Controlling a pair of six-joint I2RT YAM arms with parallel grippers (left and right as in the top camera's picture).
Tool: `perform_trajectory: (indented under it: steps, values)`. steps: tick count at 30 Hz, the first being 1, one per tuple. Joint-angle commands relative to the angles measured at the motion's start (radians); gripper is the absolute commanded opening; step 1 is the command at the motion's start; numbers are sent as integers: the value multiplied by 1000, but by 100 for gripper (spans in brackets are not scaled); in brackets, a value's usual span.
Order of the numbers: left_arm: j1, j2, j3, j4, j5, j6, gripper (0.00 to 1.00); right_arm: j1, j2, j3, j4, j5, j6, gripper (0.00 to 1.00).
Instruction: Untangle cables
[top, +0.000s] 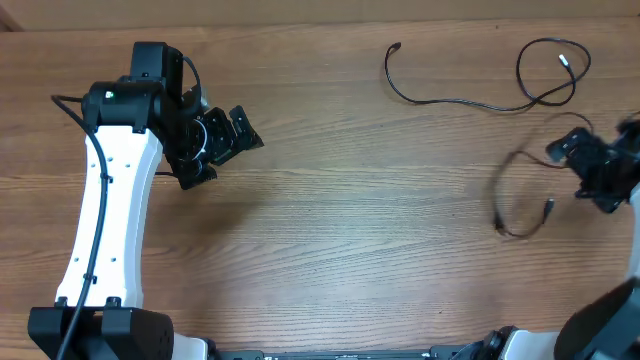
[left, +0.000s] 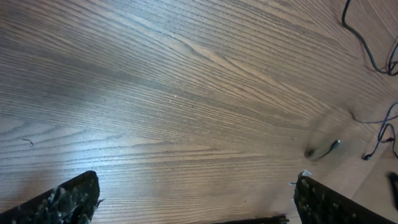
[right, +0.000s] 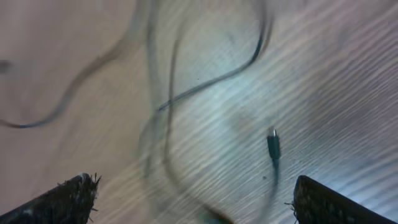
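Two thin black cables lie on the wooden table at the right. One cable (top: 455, 103) runs from a plug at the top middle into a loop near the far right edge. The other cable (top: 516, 233) is a blurred loop with a small plug (top: 549, 208), just left of my right gripper (top: 585, 172). In the right wrist view that gripper (right: 196, 199) stands open, with the blurred cable (right: 166, 134) and its plug (right: 272, 144) below, between the spread fingers and ungripped. My left gripper (top: 228, 150) is far to the left, open (left: 196, 202) over bare wood.
The left arm (top: 105, 190) stretches from the front left corner toward the table's back. The left wrist view shows the distant cables (left: 364, 46) at its right edge. The right arm's base (top: 610, 320) sits at the front right.
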Motion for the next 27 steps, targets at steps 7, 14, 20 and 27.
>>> perform_trajectory:
  steps: [7, 14, 20, 27]
  values:
    - [2, 3, 8, -29, -2, 1, 100, -1, -317, 143, -113, -29, 12, 100]
    - [2, 3, 8, -21, -6, 1, 99, -1, -539, 143, -201, -192, -90, 100]
    - [2, 3, 8, -21, -59, 2, 99, 6, -695, 143, -272, -231, -110, 100]
    - [2, 3, 8, -39, -110, 1, 100, 370, -728, 142, -360, -200, -117, 100]
